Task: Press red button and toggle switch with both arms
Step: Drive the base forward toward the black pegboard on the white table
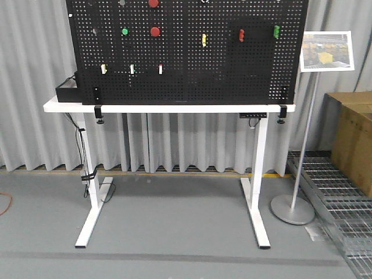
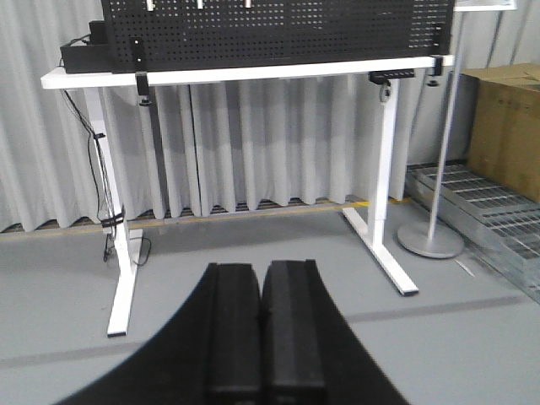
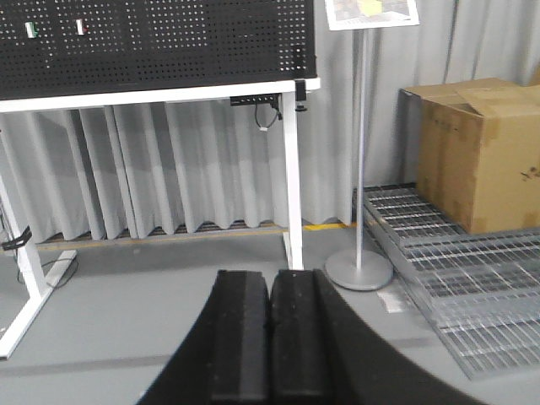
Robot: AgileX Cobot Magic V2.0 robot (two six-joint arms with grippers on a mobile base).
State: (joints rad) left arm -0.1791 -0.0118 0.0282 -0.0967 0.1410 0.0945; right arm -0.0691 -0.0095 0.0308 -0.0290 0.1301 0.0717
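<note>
The red button sat in the upper left part of the pegboard, just right of a green round button. A second red disc showed above it at the pegboard's top edge, cut off by the frame. It looked like a rigid plastic cap on a spring. It probably needed no grasp at all, only a square push on the middle of its face with a blunt fingertip, straight into the pegboard, so the tip would not skid off the rounded edge. The toggle switch could not be picked out for certain: black on the black pegboard, it was too small and dark to tell. Its short lever would likely be stiff and light, best nudged sideways at the tip. The left gripper had its fingers pressed together on nothing. The right gripper did too, so both offered a solid blunt end for pushing. Both hung low and well apart from the pegboard, touching nothing.
</note>
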